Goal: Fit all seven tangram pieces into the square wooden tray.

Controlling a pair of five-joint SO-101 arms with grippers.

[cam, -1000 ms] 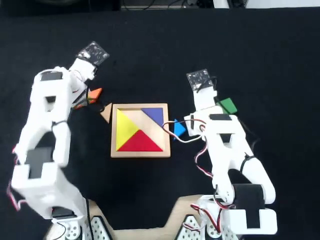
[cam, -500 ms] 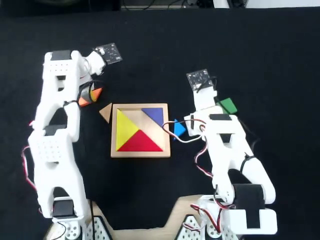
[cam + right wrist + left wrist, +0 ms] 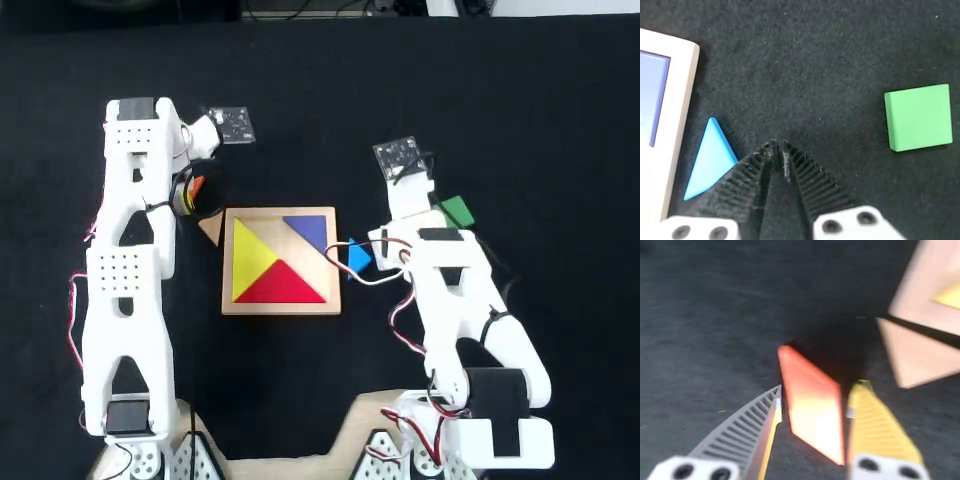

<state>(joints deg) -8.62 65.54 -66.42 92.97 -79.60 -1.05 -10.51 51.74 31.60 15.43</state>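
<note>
In the square wooden tray [image 3: 280, 308], at the middle of the table [image 3: 520, 90], the red triangle [image 3: 283, 283] fills the near side. The yellow triangle [image 3: 248, 255] takes the left side and the dark blue triangle [image 3: 308, 230] sits in the far right corner; the rest of the floor is bare.

Just off the tray's right edge lies the light blue triangle [image 3: 710, 160], flat on the table. The right gripper [image 3: 775, 150] hangs between it and the green square [image 3: 917, 117], with its jaws pressed together on nothing. The square lies farther toward the table's right edge, well apart from the tray.

A wooden triangle [image 3: 210, 225] lies at the tray's far left corner, almost touching it. Just beyond it the left gripper [image 3: 820, 387] has the orange parallelogram [image 3: 812, 410] between its closing jaws, not yet gripped and still flat on the table.

These pieces look like thin, stiff painted wood, so they are probably light and hard to damage. Their smooth faces could well slide or pivot in a pinch. A flat piece is best taken across two opposite straight edges near its middle. The triangles offer no parallel pair, so a grip from the long side to the opposite corner would likely twist. The parallelogram will need lifting before it can drop into the tray
</note>
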